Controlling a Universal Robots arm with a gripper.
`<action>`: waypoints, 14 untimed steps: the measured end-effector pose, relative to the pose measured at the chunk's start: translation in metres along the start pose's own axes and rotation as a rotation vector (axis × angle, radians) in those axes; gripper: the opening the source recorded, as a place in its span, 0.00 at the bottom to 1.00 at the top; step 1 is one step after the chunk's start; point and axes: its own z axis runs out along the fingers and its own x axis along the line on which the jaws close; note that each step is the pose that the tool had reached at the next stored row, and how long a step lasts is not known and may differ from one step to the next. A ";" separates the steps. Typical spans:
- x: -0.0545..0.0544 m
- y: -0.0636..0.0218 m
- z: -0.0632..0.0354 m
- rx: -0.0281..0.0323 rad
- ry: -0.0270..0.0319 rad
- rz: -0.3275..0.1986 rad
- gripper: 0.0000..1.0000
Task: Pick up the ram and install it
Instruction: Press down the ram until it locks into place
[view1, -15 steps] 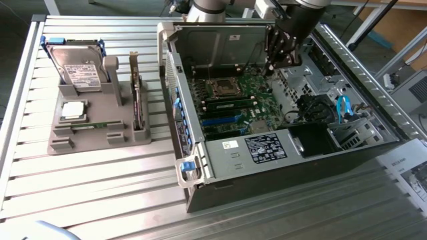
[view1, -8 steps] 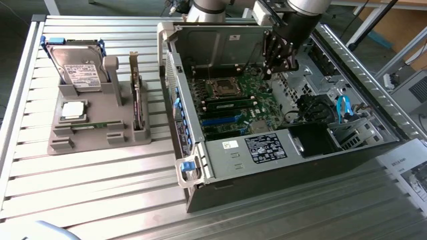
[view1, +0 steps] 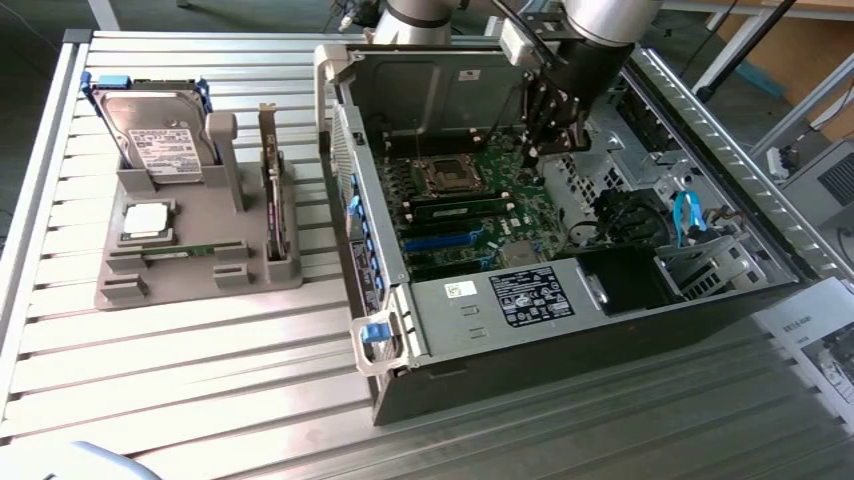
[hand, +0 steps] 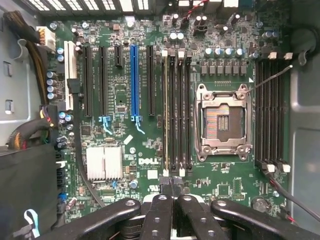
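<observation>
Evidently close together: shut jaws over the board, ram in a slot

Gripper (view1: 534, 150) hangs inside the open case (view1: 344, 130), above the board (hand: 125, 100). It is close to the empty socket (hand: 221, 122) and the slots (hand: 176, 110) beside it. Fingers (hand: 160, 210) are pressed together with nothing between them.

Ram (view1: 176, 250), as I read it, is the thin stick on edge in a slot on the board. It sits inside the case, right by the jaws, near the exterior view's middle. Its long axis runs roughly across that view, much as the slots do.

The slot farthest from the socket seems to carry this stick (hand: 166, 112) on edge; I cannot tell if it is seated.

Judgement: pick-up already done. No wall stands between jaws and ram.
</observation>
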 end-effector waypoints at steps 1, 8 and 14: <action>0.000 0.0000 0.0016 0.0000 0.0001 0.000 0.10; 0.000 -0.0002 0.0129 0.0000 0.0001 0.000 0.10; 0.000 -0.0004 0.0228 0.0000 0.0000 0.000 0.10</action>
